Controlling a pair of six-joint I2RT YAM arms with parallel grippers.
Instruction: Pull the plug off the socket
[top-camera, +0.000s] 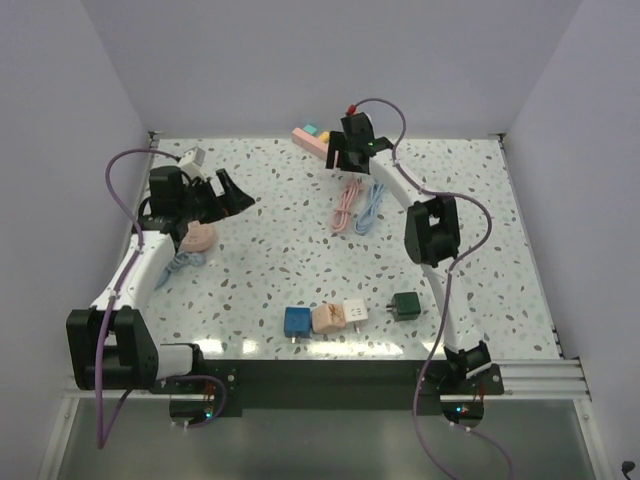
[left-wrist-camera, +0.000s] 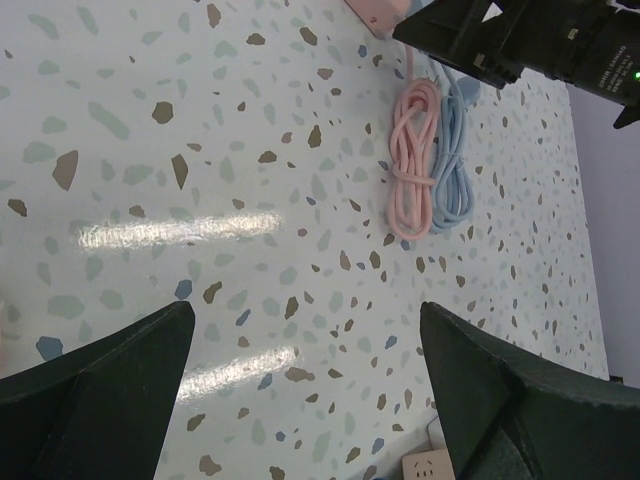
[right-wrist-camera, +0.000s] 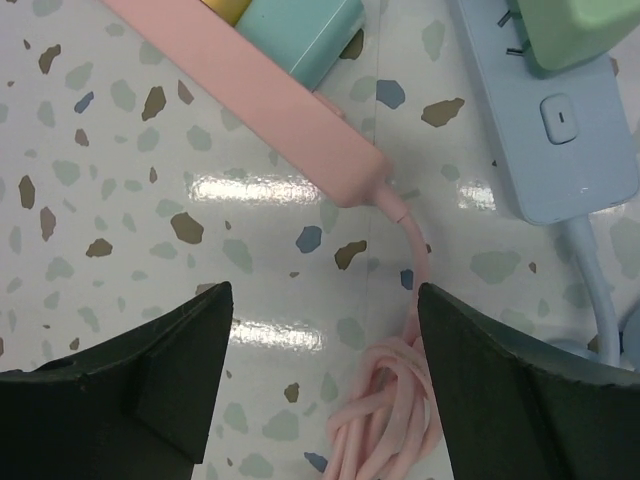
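Note:
A pink power strip (right-wrist-camera: 262, 98) lies at the back of the table with a teal plug (right-wrist-camera: 302, 30) and a yellow plug (right-wrist-camera: 226, 8) in it; it also shows in the top view (top-camera: 306, 139). A light blue power strip (right-wrist-camera: 548, 135) holds a green plug (right-wrist-camera: 580, 25). My right gripper (right-wrist-camera: 325, 385) is open, hovering over the pink strip's cord end, touching nothing; in the top view it (top-camera: 341, 154) hides the blue strip. My left gripper (top-camera: 236, 192) is open and empty at the left, also seen in its wrist view (left-wrist-camera: 305, 375).
Coiled pink cable (top-camera: 347, 208) and blue cable (top-camera: 371, 208) lie below the strips. Blue (top-camera: 297, 321), peach (top-camera: 327, 318), white (top-camera: 355, 313) and dark green (top-camera: 406, 306) adapters sit near the front edge. A pink object (top-camera: 200, 237) lies at left.

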